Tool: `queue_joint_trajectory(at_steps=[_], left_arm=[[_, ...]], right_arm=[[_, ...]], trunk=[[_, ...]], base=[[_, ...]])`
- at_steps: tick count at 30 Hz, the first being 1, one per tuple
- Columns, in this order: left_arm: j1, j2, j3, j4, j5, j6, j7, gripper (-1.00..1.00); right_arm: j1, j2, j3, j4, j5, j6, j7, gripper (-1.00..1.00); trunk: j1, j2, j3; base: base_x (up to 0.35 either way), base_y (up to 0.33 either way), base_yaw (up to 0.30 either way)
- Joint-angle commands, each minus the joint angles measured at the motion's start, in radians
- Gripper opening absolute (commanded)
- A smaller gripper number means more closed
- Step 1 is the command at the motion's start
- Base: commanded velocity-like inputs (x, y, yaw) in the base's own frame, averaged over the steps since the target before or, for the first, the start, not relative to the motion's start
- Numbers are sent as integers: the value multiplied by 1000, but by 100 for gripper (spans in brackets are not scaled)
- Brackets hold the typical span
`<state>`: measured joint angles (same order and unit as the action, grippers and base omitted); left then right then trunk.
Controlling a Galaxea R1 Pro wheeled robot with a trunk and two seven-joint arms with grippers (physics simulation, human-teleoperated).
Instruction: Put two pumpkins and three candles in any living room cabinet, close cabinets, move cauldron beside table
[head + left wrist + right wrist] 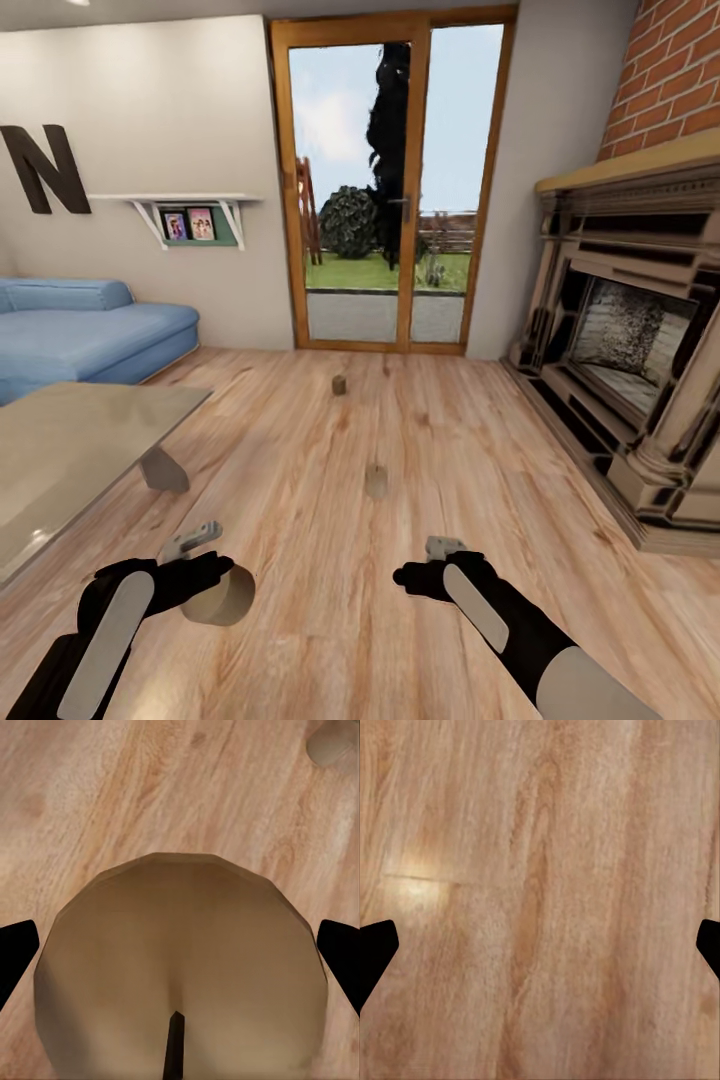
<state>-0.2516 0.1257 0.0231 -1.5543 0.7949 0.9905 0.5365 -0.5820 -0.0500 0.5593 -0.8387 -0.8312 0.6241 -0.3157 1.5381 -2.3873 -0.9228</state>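
Left hand [215,585] apparently around candle [180,975]

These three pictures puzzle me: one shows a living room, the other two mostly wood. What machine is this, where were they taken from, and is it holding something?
It is a simulated two-armed robot, steered by a person. The big picture comes from a camera on its head, looking down over both black arms at a wooden floor, with a blue sofa, a grey coffee table, a glass door and a fireplace around it.

The other two pictures come from cameras near each wrist, looking along that arm's tool. The left tool grips a squat beige candle between its dark fingers; the dark line is its wick. The right tool is open with nothing in it, over bare floor.

Two more candles stand on the floor ahead: a nearer one and a farther one.
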Motion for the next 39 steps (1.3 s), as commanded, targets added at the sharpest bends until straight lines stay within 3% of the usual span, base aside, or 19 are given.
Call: queue_joint_trajectory(at_steps=[1,11,39], left_arm=[[-1,0,0,-1,12,2,10,-100],[-1,0,1,-1,12,2,9,-100],[-1,0,-2,-1,12,2,10,-100]], right_arm=[[-1,-2,4,-2,-10,0,-10,100],[-1,-3,4,-3,-11,0,-10,100],[-1,-2,4,-2,-14,0,-10,100]], trunk=[[0,0,-1],[0,0,-1],[0,0,-2]], base=[[334,-131,21],[334,-89,11],[334,-3,124]])
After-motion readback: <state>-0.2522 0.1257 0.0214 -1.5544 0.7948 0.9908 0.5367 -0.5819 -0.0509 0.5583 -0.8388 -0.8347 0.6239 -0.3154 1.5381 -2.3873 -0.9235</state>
